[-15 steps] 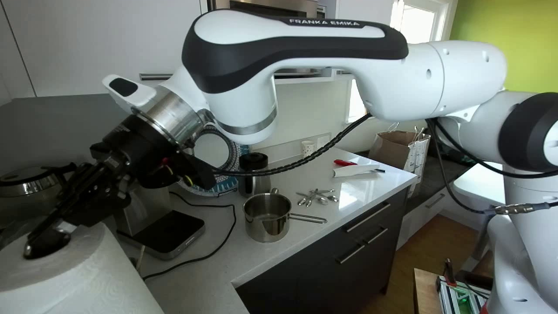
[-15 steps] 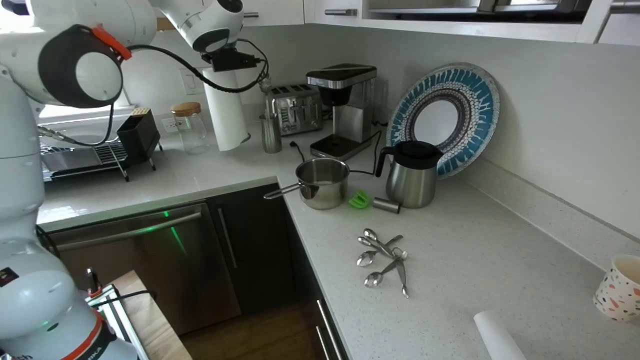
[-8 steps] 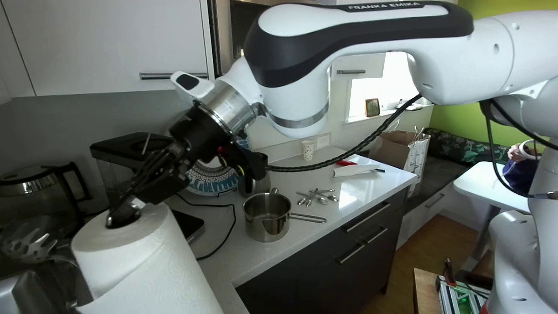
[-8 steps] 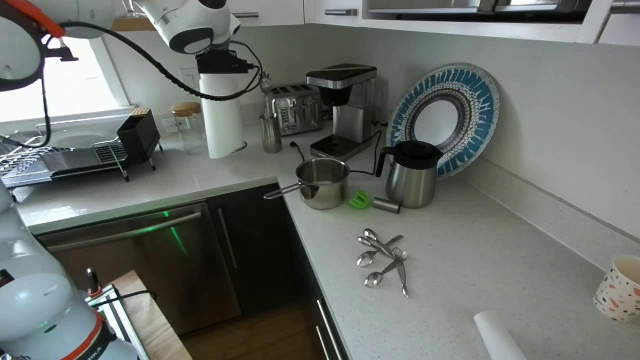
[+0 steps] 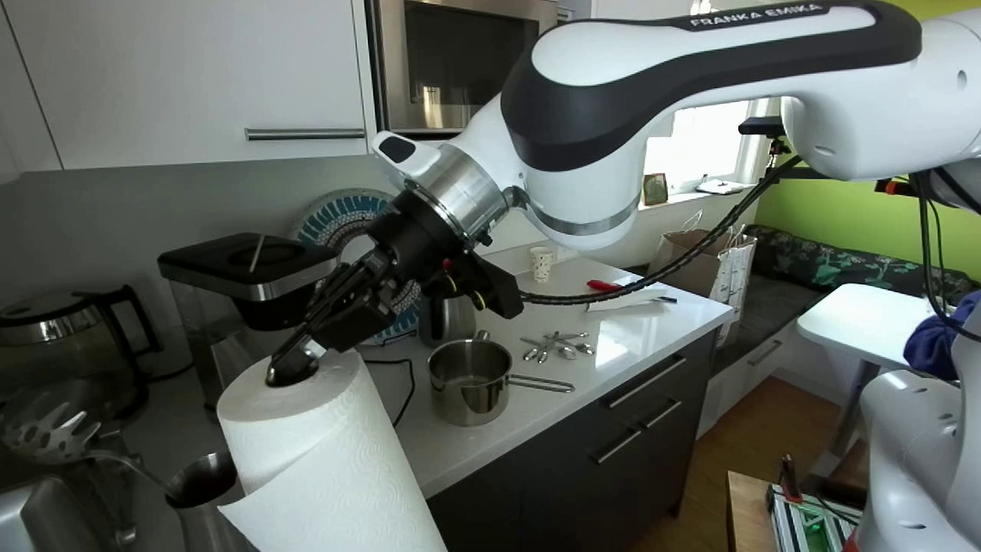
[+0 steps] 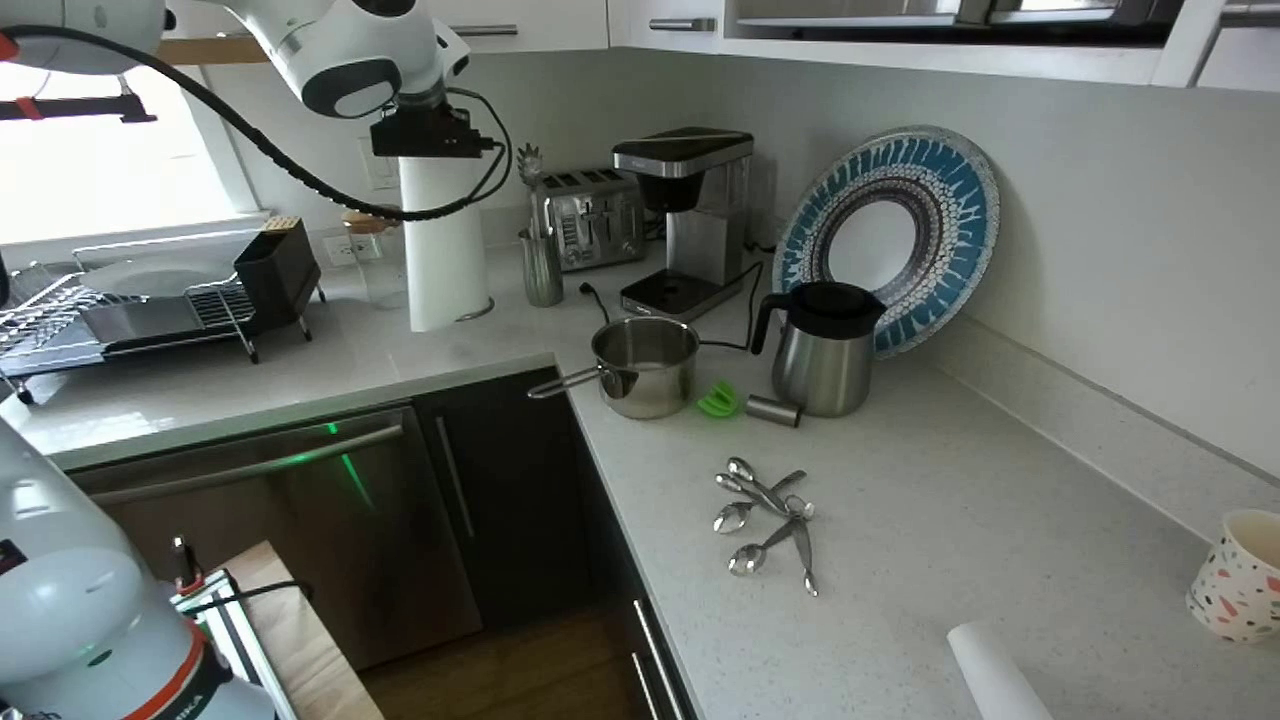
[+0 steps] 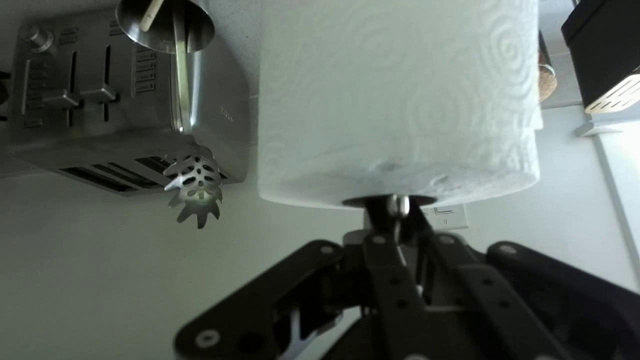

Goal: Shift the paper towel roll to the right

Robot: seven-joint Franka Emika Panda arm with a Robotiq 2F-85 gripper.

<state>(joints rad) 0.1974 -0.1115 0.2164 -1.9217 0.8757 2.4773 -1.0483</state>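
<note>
The pale worktop [image 6: 950, 500] runs through both exterior views, unmoved. The white Franka arm [image 5: 690, 57] crosses the upper half of an exterior view, further right than half a second ago, so that more of the steel-framed built-in appliance [image 5: 471, 65] shows at upper centre. The round blue-and-white plate [image 6: 872, 243] stands on edge at the upper right, in the same place, with the coffee maker [image 6: 700, 245] to its left and the toaster [image 6: 590, 225] beyond that, both unchanged.

The paper towel roll [image 5: 333, 468] is at the lower left of an exterior view, clearly further right there than before. In an exterior view the roll [image 6: 442, 260] shows at upper left, close to upright, a little lower and slightly left of its earlier place. The saucepan [image 5: 470, 387] sits near the centre as it did.

The pincer [image 7: 398, 220], at lower centre of the wrist view, has its fingers drawn in close together. A steel utensil cup [image 5: 198, 517] has come into sight just left of the roll. The spoons [image 6: 733, 517] lie in the same crossed heap. Pinched between the fingers, at the mouth of the roll's core, is a shiny metal post [image 7: 398, 204].
</note>
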